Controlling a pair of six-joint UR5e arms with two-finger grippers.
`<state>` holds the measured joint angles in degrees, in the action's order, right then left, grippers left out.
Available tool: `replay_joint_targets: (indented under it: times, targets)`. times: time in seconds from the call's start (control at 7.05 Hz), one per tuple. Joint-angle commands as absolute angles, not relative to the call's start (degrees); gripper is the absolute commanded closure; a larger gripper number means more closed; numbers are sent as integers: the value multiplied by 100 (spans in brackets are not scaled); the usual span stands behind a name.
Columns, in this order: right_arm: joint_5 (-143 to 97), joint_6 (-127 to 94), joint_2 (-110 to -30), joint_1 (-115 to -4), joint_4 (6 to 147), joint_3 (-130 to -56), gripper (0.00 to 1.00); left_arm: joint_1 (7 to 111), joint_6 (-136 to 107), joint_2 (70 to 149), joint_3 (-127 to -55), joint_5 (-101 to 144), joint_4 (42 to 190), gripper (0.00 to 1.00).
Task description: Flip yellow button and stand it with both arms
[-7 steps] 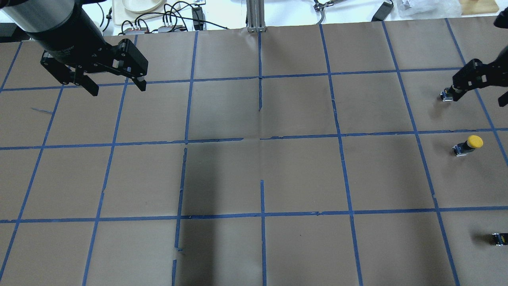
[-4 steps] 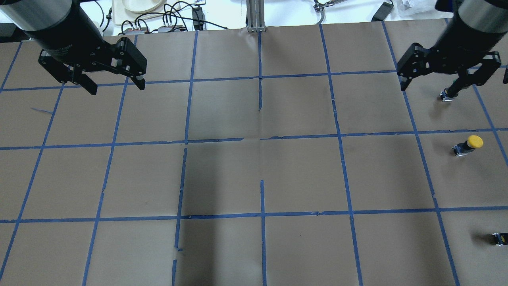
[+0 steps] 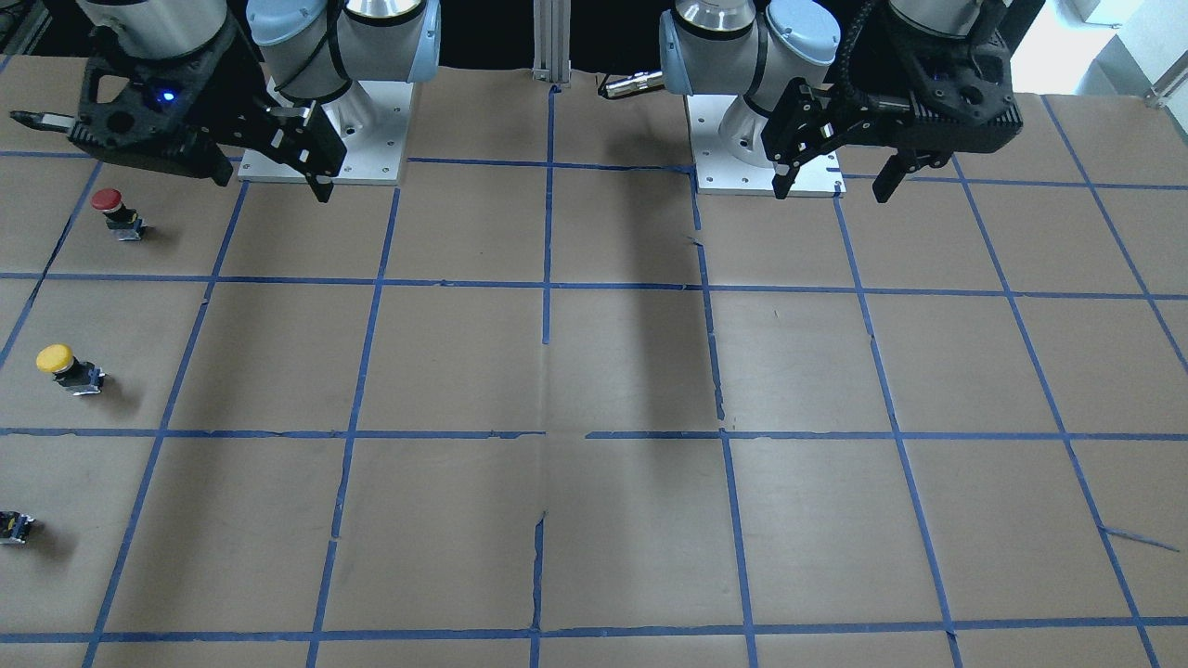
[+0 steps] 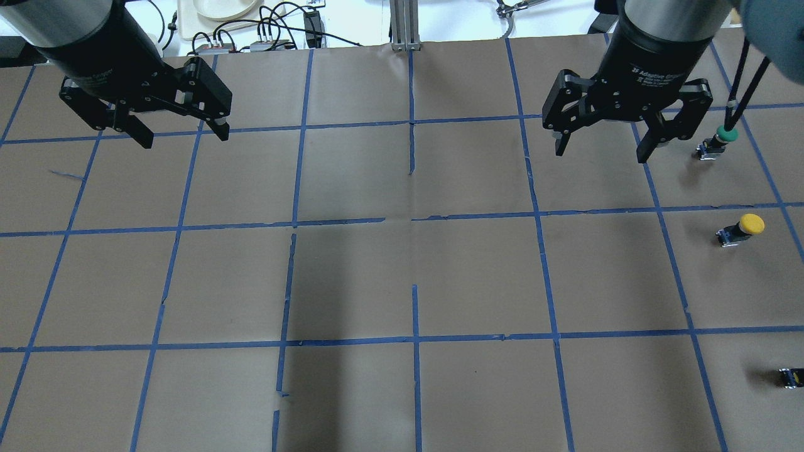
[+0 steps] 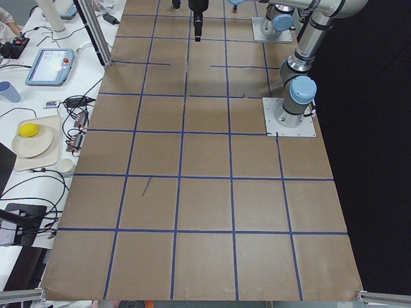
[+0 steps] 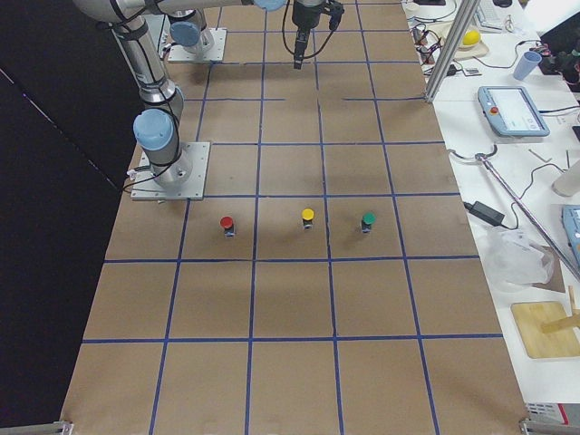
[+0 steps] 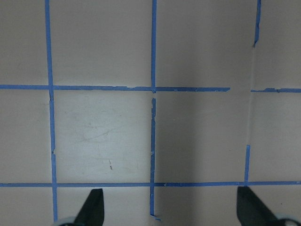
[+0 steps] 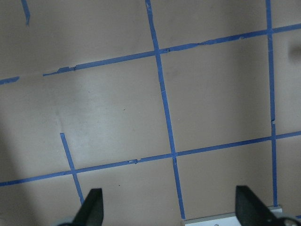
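Brown paper with a blue tape grid covers the table [image 4: 352, 276]. The yellow button [image 4: 744, 227] sits on it at the robot's far right, apparently cap uppermost, the middle of a row of three: the red button [image 3: 116, 209] on the robot's side, the green button [image 4: 722, 139] on the far side. The right gripper [image 4: 600, 154] hangs above the paper with fingers spread wide and nothing between them, toward the table's middle and apart from the yellow button. The left gripper [image 4: 186, 139] hangs equally wide and empty on the robot's left.
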<state>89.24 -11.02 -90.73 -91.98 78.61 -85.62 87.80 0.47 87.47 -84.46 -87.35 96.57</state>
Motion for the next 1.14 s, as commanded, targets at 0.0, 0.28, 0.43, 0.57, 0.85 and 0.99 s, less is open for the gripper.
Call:
replay_joint_targets:
  times: [0.0, 0.28, 0.43, 0.57, 0.85, 0.99]
  targets:
    - [8956, -1081, -9184, -9220, 7901, -8832, 0, 8780, 53, 8745, -8507, -8736, 9650, 0]
    - [8974, -1028, -9211, -9071, 7892, -8859, 0, 8789, 53, 8736, -8481, -8789, 9685, 0]
    - [8974, -1020, -9211, -8975, 7893, -8868, 0, 8789, 53, 8745, -8473, -8876, 9651, 0]
    - [8974, -1020, -9211, -8913, 7910, -8868, 0, 8789, 53, 8754, -8490, -8886, 9650, 0]
    - [8965, -1020, -9211, -8921, 7902, -8868, 0, 8789, 53, 8745, -8508, -8886, 9668, 0]
    - [8974, -1020, -9211, -8912, 7927, -8868, 0, 8789, 53, 8745, -8560, -8894, 9685, 0]
